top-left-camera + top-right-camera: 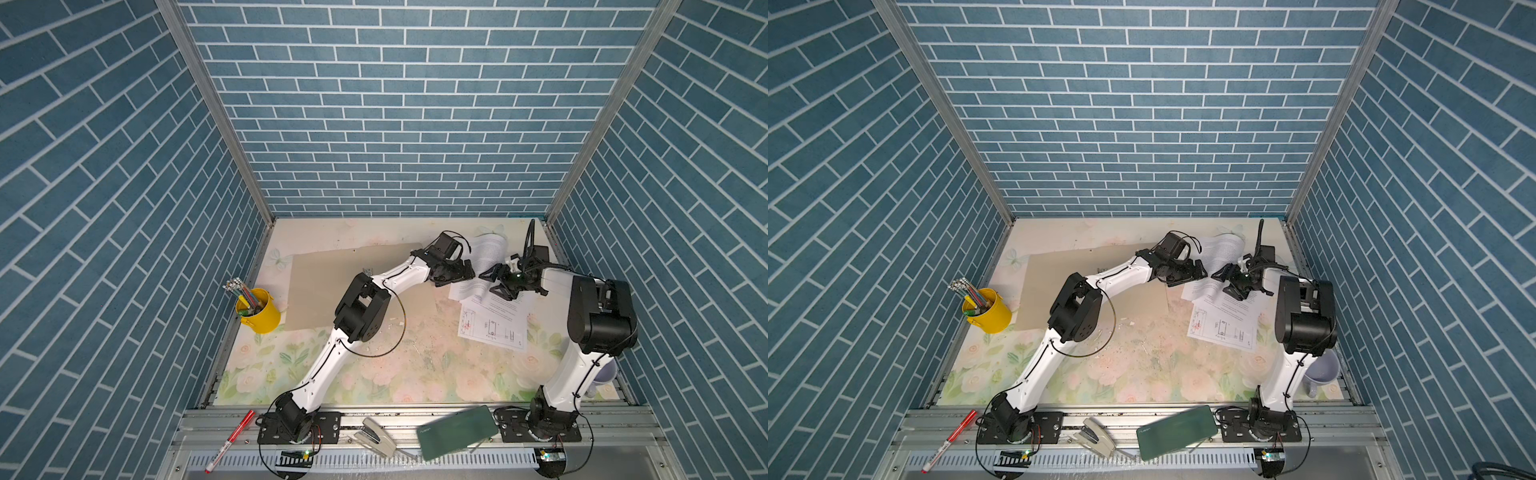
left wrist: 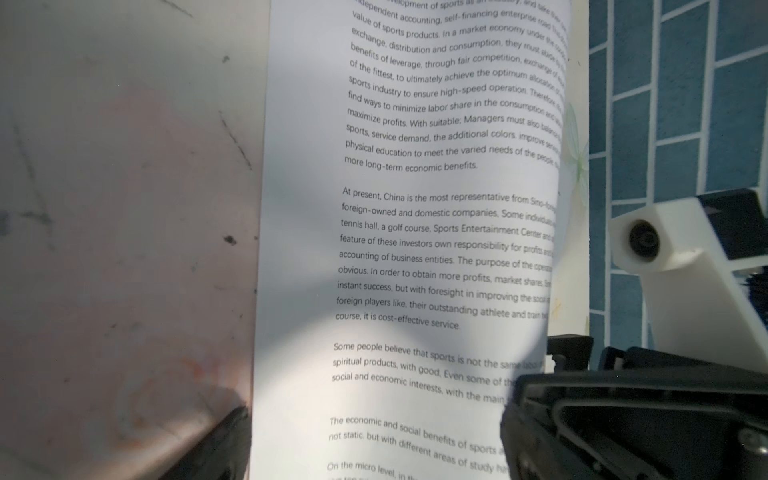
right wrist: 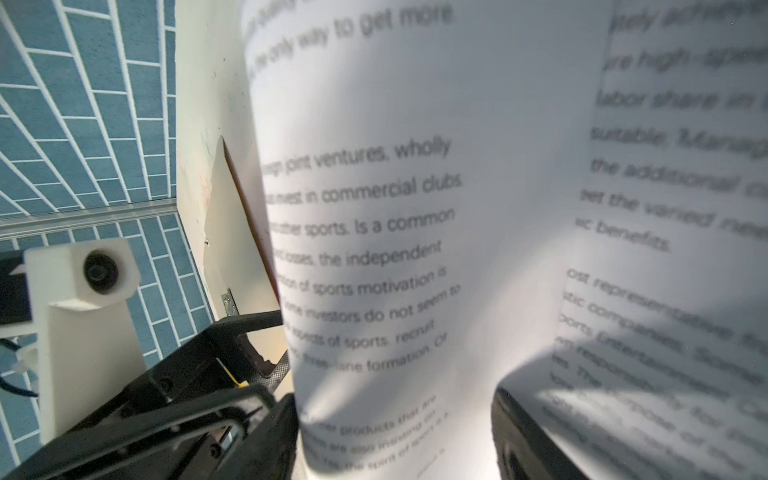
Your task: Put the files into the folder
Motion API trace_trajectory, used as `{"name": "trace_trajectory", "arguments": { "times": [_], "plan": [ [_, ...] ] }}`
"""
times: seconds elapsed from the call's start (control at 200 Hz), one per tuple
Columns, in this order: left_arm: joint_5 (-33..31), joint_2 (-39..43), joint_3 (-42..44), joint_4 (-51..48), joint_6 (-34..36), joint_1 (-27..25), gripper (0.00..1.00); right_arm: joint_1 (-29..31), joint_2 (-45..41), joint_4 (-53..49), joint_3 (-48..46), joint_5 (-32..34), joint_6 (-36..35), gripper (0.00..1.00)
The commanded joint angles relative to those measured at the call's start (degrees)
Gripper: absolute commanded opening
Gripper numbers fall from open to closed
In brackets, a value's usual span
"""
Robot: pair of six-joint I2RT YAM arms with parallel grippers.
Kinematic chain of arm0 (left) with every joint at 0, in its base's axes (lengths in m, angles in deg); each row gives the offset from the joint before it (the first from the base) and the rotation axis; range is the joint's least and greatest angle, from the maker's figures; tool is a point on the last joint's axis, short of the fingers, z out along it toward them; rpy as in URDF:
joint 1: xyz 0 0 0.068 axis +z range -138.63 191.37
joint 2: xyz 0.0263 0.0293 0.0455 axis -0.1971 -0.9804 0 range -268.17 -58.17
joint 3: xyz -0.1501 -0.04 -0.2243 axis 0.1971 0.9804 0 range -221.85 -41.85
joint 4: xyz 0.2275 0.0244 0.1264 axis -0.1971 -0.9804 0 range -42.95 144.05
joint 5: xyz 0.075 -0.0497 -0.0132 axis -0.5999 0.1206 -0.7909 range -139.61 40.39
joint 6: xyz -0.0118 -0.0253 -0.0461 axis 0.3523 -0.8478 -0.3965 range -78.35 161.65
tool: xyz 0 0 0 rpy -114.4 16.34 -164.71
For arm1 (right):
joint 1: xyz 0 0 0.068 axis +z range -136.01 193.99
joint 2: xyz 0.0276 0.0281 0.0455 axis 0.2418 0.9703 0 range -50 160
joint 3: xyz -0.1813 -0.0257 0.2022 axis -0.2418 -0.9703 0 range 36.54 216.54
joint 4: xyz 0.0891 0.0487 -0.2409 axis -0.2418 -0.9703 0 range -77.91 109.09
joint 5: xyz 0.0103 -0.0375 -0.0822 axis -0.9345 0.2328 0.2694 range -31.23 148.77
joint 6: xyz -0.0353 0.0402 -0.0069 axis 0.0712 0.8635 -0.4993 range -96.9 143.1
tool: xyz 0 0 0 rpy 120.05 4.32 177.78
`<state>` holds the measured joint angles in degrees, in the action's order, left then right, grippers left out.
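- Walls [image 1: 415,124]: blue brick pattern with white lines.
- Tabletop [image 1: 415,374]: pale print of pink roses and green leaves.
- Folder [image 1: 324,291]: plain tan.
- Text sheets [image 1: 490,249], far right: white with black print.
- Drawing sheet [image 1: 494,328]: white, black lines, red mark.
- Cup [image 1: 262,318], left: yellow.
- Case [image 1: 455,430], near: dark green.
- Marker [image 1: 230,440]: red and white.

The tan folder [image 1: 316,291] [image 1: 1038,291] lies open and flat at the back left in both top views, with a small metal clip [image 3: 227,301] on its inner face. The 3 white sheets overlap just right of it, and none is in it. 1 text sheet [image 1: 489,248] [image 2: 415,232] rises in a tall curl. The 2nd text sheet [image 1: 509,309] lies flat and skewed in front of it. It covers the back edge of the drawing sheet [image 1: 494,334], which shows line drawings and a red mark.
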<state>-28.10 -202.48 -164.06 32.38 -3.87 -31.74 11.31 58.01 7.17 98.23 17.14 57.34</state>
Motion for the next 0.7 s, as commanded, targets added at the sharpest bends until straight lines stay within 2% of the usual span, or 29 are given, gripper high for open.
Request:
{"name": "trace_trajectory", "arguments": {
  "times": [0.0,0.23,0.575,0.695],
  "plan": [
    [0.5,0.5,-0.3,-3.1,1.0,0.1,0.94,0.1,1.6,-3.4,2.9,-1.5,-1.1,0.72],
    [1.1,0.1,-0.2,-1.9,0.7,0.0,0.94,0.1,2.8,-8.1,5.3,-1.0,-3.7,0.68],
    [0.5,0.8,-0.5,-2.9,2.4,0.1,0.94,0.1,2.7,-8.7,5.4,0.7,-2.5,0.57],
    [-0.5,1.3,-0.9,-4.2,4.2,0.1,0.94,0.0,2.8,-8.2,5.2,0.6,-1.7,0.56]
  ]
}}
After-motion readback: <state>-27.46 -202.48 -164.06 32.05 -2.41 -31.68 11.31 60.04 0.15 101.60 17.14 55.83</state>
